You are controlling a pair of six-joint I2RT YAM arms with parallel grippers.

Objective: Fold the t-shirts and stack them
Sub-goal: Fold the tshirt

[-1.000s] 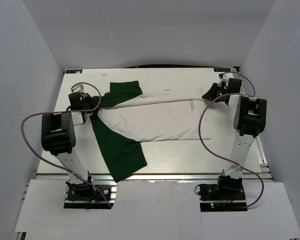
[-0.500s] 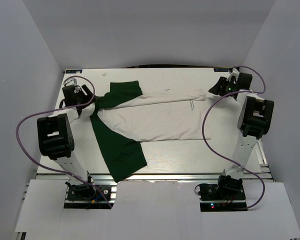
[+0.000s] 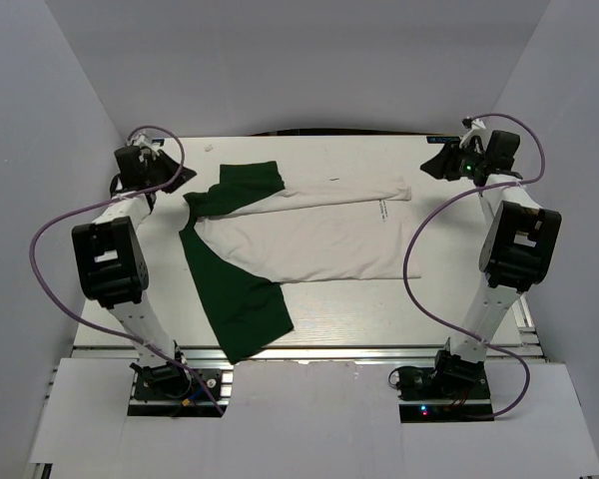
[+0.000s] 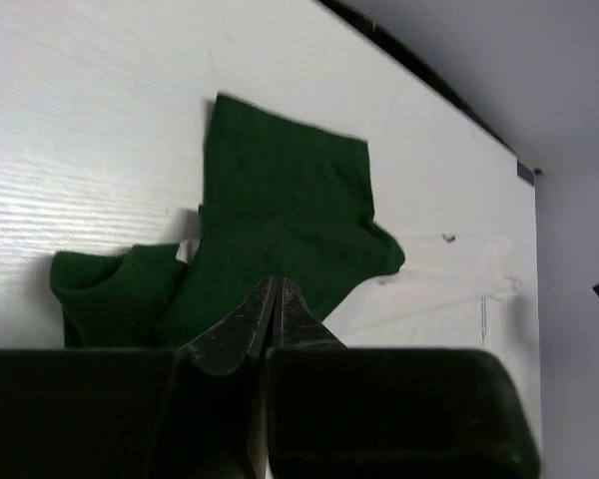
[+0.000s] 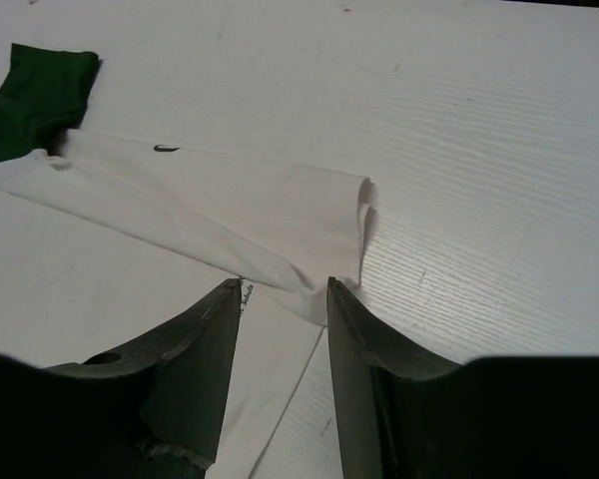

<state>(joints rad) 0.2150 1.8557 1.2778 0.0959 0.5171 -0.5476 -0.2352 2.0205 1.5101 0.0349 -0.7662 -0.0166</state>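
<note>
Left gripper [image 4: 277, 283] low in frame, jaws pressed together at the tips, nothing visible between them. Beyond the tips the t-shirt [image 4: 280, 249] lies on the white counter [image 4: 80, 120]: 1 dark green sleeve [image 4: 290, 160] spread flat, a crumpled green bunch [image 4: 110, 289] at left, white cloth running off right. Small dark speck [image 4: 447, 238] near the white cloth's far edge. Grey wall [image 4: 539, 60] behind the counter.
</note>
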